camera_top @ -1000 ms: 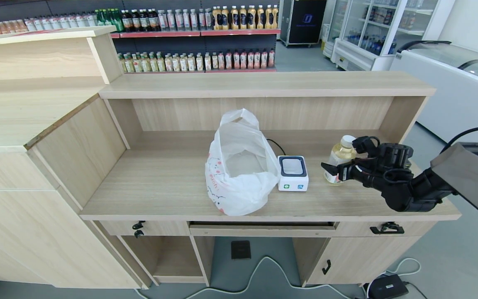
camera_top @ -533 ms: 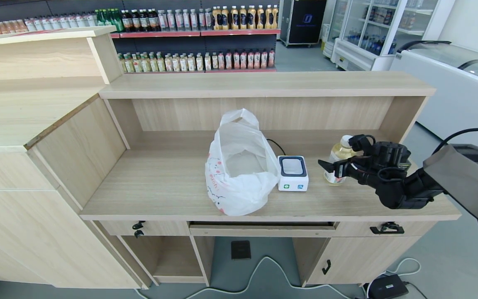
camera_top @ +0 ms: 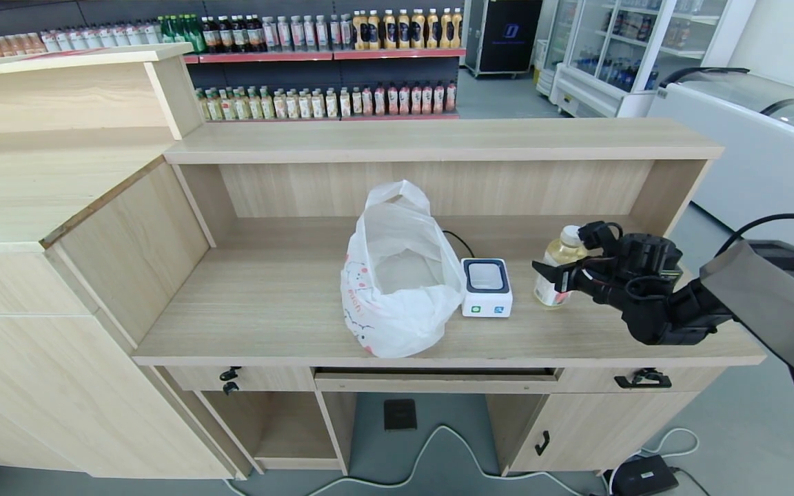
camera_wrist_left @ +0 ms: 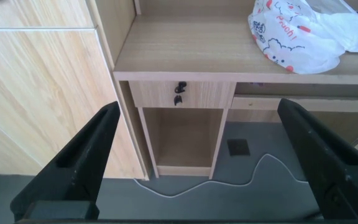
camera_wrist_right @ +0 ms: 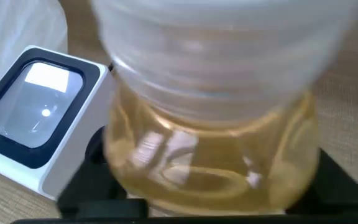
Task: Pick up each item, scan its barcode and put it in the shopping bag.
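— Where is the bottle (camera_top: 561,253) at this moment?

— Just beside the scanner (camera_top: 486,286), on the side away from the shopping bag (camera_top: 400,275), with a narrow strip of bench (camera_top: 266,310) between the two. It holds a pale yellow liquid, has a light cap, and leans a little, its top tipped away from the scanner.

— And the right tool (camera_top: 565,265)?

— Closing on that bottle. One dark finger crosses the front of the bottle's body and the other sits behind its shoulder. From the right wrist the bottle's clear ribbed wall looms close, with the scanner's glass window just beside it.

— Is the bottle's base on the bench?

— Yes; the bottom edge shows below the finger and the label.

— What about the bag?

— It stands open and upright, touching the scanner on the side opposite the bottle. It is white, with a red print low on its side. A dark cable (camera_top: 459,241) runs behind the scanner towards the back of the bench.

— The left tool (camera_wrist_left: 197,162)?

— Released, its two dark fingers spread wide with nothing between them. It hangs higher than the scanner, out in front of the bench on the bag's side, facing a small drawer (camera_wrist_left: 182,94) with a key in it.
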Motion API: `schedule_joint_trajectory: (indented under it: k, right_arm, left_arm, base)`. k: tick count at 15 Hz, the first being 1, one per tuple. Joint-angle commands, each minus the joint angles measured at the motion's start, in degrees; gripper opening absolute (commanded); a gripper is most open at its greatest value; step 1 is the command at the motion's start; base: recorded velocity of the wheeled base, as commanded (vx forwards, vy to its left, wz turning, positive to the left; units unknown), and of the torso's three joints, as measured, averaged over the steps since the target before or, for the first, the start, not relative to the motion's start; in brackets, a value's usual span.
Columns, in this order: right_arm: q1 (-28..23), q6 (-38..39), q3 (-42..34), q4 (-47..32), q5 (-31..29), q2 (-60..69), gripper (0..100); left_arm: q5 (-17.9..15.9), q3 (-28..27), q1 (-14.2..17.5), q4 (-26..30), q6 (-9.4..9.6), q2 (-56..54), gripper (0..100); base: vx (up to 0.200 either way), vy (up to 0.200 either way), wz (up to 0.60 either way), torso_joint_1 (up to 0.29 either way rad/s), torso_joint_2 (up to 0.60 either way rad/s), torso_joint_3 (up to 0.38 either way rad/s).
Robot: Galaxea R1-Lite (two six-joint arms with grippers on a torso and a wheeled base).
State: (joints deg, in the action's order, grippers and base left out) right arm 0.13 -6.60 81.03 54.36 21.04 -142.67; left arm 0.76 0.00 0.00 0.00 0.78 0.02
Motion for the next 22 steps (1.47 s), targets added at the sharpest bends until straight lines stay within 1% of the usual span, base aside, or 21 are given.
schedule_joint_trajectory:
  k: [1, 8, 10, 11, 14, 17, 19, 20, 22]
  right_arm:
    - [0.04, -0.08, 1.41, -0.04, 0.05, -0.95, 0]
    - [-0.13, -0.35, 0.71, -0.04, -0.39, 0.46, 0]
    - [-0.22, 0.09, -0.79, -0.13, 0.05, 2.31, 0]
    - [-0.13, 1.94, -2.54, -0.39, 0.76, 4.68, 0]
    - [-0.66, 7.30, -6.59, -0.39, 5.15, 12.59, 0]
    - [-2.95, 13.80, -11.77, -0.48, 11.65, 21.29, 0]
    - [-3.65, 18.28, -13.00, -0.48, 16.40, 26.04, 0]
    - [-3.74, 22.42, -13.36, -0.39, 20.44, 29.11, 0]
    - [-3.39, 31.03, -15.82, 0.05, 25.19, 34.82, 0]
  left_arm:
    - [0.04, 0.00, 0.00, 0.00, 0.01, -0.02, 100]
    - [0.04, 0.00, 0.00, 0.00, 0.01, -0.02, 100]
    - [0.04, 0.00, 0.00, 0.00, 0.01, -0.02, 100]
    - [0.04, 0.00, 0.00, 0.00, 0.01, -0.02, 100]
    - [0.04, 0.00, 0.00, 0.00, 0.01, -0.02, 100]
    - [-0.05, 0.00, 0.00, 0.00, 0.01, -0.02, 100]
    - [-0.05, 0.00, 0.00, 0.00, 0.01, -0.02, 100]
    - [0.04, 0.00, 0.00, 0.00, 0.01, -0.02, 100]
    - [0.04, 0.00, 0.00, 0.00, 0.01, -0.02, 100]
  base:
    - [0.000, 0.000, 0.00, 0.000, 0.00, 0.000]
    - [0.000, 0.000, 0.00, 0.000, 0.00, 0.000]
    - [0.000, 0.000, 0.00, 0.000, 0.00, 0.000]
    - [0.000, 0.000, 0.00, 0.000, 0.00, 0.000]
    - [0.000, 0.000, 0.00, 0.000, 0.00, 0.000]
    - [0.000, 0.000, 0.00, 0.000, 0.00, 0.000]
    - [0.000, 0.000, 0.00, 0.000, 0.00, 0.000]
    - [0.000, 0.000, 0.00, 0.000, 0.00, 0.000]
    - [0.000, 0.000, 0.00, 0.000, 0.00, 0.000]
